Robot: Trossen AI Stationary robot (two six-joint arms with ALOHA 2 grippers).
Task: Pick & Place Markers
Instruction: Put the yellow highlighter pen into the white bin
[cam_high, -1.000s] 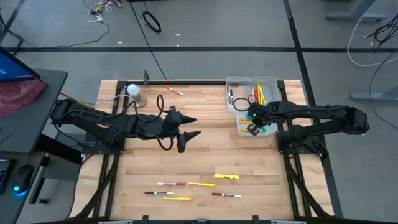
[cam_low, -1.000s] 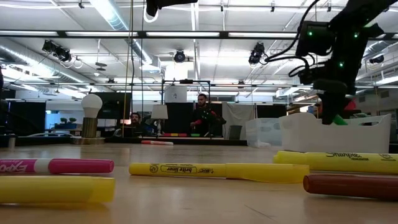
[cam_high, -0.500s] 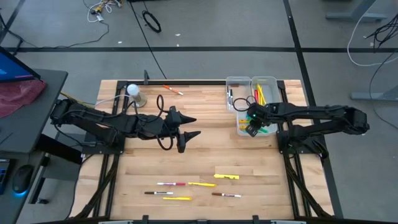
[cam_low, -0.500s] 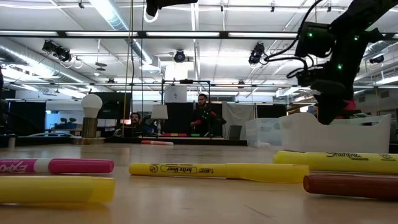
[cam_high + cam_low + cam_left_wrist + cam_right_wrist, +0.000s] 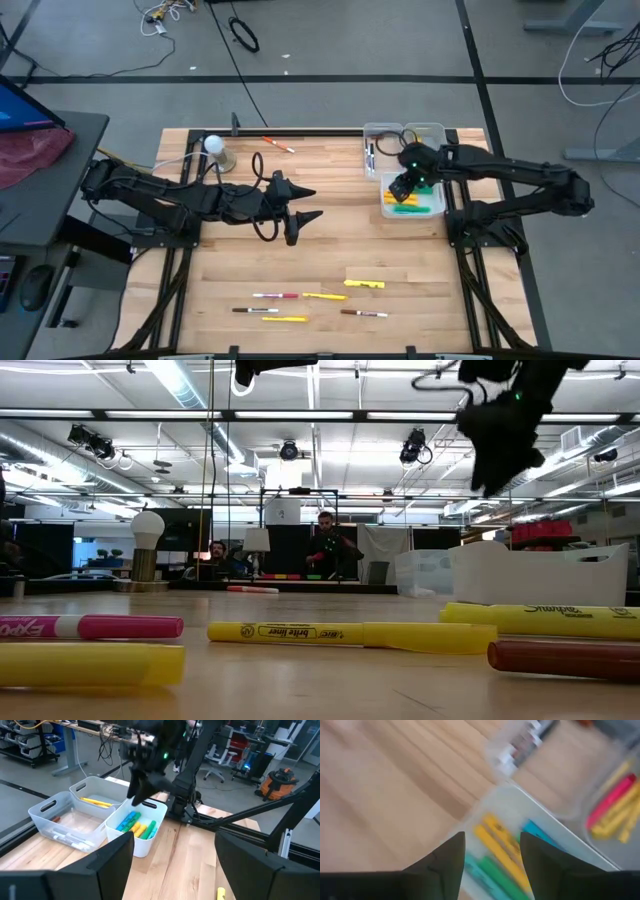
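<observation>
Several markers lie near the table's front edge: a yellow highlighter point(image 5: 365, 284), thin white and yellow pens point(image 5: 275, 295) and a brown one point(image 5: 362, 313). One red pen point(image 5: 278, 144) lies by the far edge. Yellow, green and cyan highlighters point(image 5: 500, 845) lie in the nearest clear bin point(image 5: 383, 207). My right gripper point(image 5: 398, 188) hangs open above that bin, pointing steeply down with nothing between its fingers; the left wrist view shows the right gripper point(image 5: 136, 795) over the bins. My left gripper point(image 5: 304, 206) waits open over the table's middle.
Two more clear bins point(image 5: 380, 155) point(image 5: 427, 140) stand behind the near one, holding thin pens and yellow and pink markers. A white ball on a grey base point(image 5: 215, 150) stands at the far left. Bare wood lies between the bins and the front markers. People sit in the room beyond point(image 5: 325, 545).
My right gripper has risen up and sideways out of the near bin and tipped a little. The green highlighter seen at its fingertips a second ago lies in the bin now.
</observation>
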